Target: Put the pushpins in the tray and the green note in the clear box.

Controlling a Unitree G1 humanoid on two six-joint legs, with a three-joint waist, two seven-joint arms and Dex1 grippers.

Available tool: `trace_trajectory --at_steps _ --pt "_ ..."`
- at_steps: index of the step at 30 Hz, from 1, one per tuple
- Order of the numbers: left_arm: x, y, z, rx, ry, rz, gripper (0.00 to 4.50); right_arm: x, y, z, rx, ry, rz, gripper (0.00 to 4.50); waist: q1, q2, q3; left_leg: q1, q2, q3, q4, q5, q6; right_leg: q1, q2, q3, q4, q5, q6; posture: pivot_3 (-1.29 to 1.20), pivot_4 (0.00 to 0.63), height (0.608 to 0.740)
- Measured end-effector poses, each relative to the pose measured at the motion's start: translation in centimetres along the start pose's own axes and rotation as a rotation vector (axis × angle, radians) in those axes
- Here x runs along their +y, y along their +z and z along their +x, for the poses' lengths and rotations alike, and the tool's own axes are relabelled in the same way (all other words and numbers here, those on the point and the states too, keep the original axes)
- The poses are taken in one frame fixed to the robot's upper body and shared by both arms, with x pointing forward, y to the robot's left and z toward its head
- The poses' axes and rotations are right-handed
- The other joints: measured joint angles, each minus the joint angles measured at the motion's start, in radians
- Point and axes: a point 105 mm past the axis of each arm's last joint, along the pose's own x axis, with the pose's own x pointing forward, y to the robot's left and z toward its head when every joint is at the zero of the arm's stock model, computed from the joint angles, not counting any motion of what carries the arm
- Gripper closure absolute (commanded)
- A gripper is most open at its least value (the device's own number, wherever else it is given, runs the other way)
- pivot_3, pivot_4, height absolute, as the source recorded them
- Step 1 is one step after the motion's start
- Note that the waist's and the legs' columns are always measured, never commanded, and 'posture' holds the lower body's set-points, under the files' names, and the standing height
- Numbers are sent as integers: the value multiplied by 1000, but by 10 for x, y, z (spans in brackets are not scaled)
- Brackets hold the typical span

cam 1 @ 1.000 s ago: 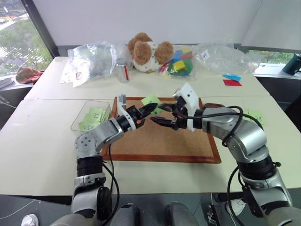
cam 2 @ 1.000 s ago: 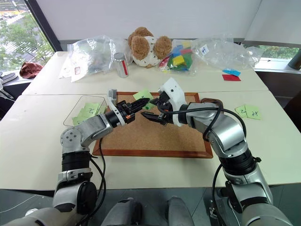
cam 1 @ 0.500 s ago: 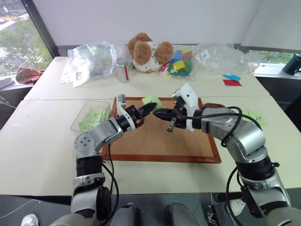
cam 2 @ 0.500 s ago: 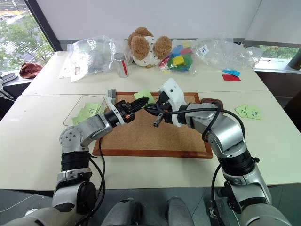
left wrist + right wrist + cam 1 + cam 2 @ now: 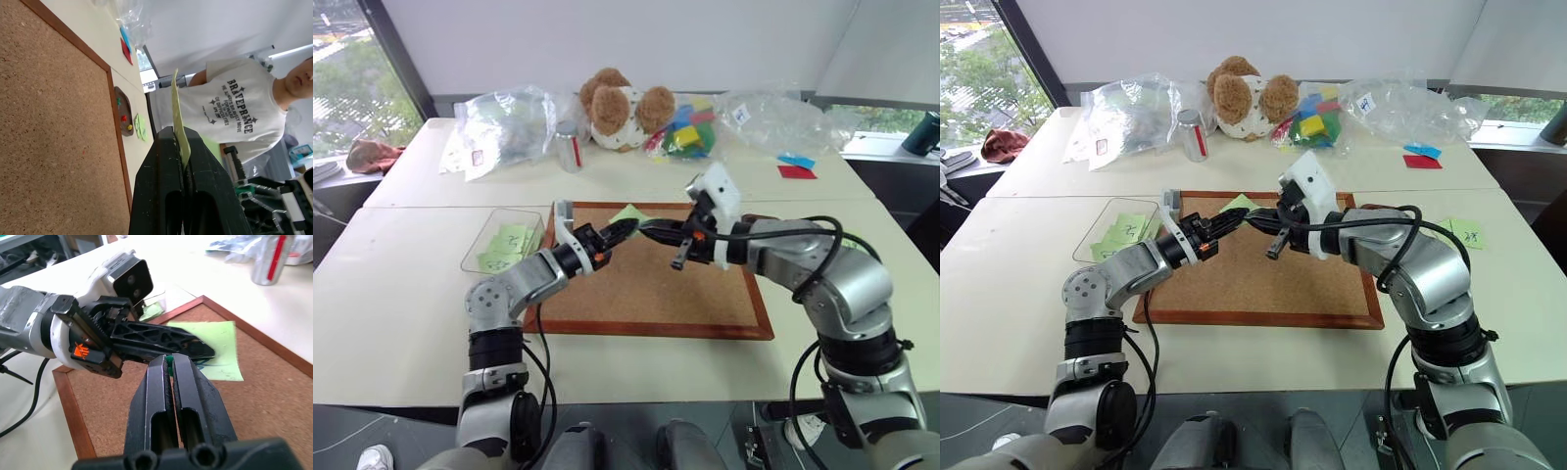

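Note:
My left gripper (image 5: 628, 228) is shut on the green note (image 5: 215, 340) and holds it above the far part of the corkboard (image 5: 656, 294). My right gripper (image 5: 169, 360) meets it tip to tip and is shut on a small green pushpin head at the note's edge. The tray (image 5: 123, 110), a dark dish past the board's right edge, holds green, red and yellow pushpins (image 5: 123, 118). The clear box (image 5: 475, 250) stands left of the board with several green notes in it.
A teddy bear (image 5: 622, 108), a silver can (image 5: 568, 147) and clear plastic bags (image 5: 504, 122) line the far table. Red and blue paper (image 5: 793, 166) and loose green notes (image 5: 847, 240) lie at the right. A person in a white T-shirt (image 5: 239, 112) stands to the right.
My right gripper stood open at the left gripper's tips a second ago and has since shut there. The left gripper has kept still with the note.

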Motion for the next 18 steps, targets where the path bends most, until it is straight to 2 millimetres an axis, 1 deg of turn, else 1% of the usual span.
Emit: trace_trajectory --at_steps 8,13,18 --pt "0 0 1 -2 2 9 4500 -8 4 -3 -25 -51 2 4463 0 0 0 0 0 0 0 0 0 0 0 0 0 0 0 0 150 740" --pt "0 0 2 -4 -3 10 4500 -3 15 -1 -119 -19 62 4463 -1 0 0 0 0 0 0 0 0 0 0 0 0 0 0 0 150 740" --pt "4 0 0 -10 17 12 4500 -5 28 -6 -196 -25 85 4463 0 0 0 0 0 0 0 0 0 0 0 0 0 0 0 0 150 740"
